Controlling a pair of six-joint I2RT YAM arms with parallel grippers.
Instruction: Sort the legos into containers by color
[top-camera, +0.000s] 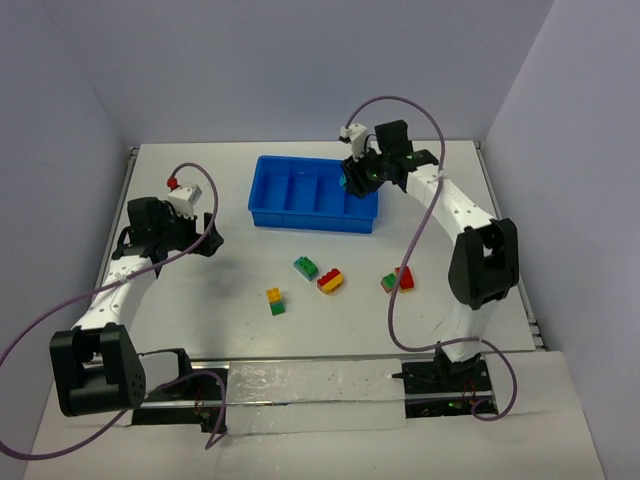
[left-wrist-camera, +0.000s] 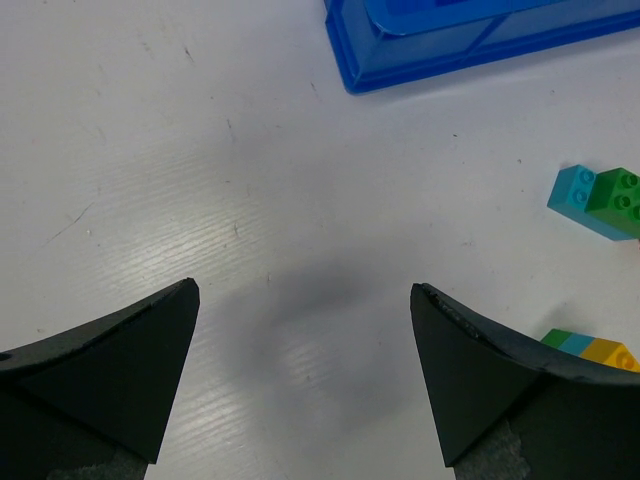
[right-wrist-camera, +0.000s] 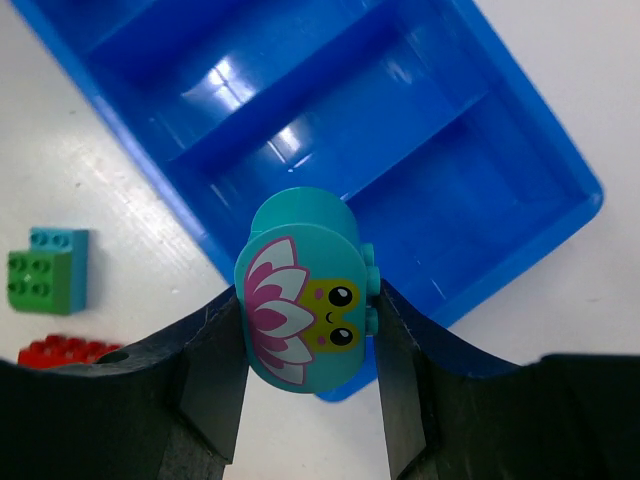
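Teal lego bears flower-face print, seemingly above tray.

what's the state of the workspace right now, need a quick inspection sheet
surface: white table
job's things: blue tray, visible compartments empty; loose in front of it are a teal-green pair, red-yellow pair, yellow-green pair and green-red pair
clutter: nothing seen
grippers: right gripper shut on a teal flower-print piece above the tray's right end; left gripper open over bare table
cables: purple cable looping off each arm
surroundings: plain grey walls
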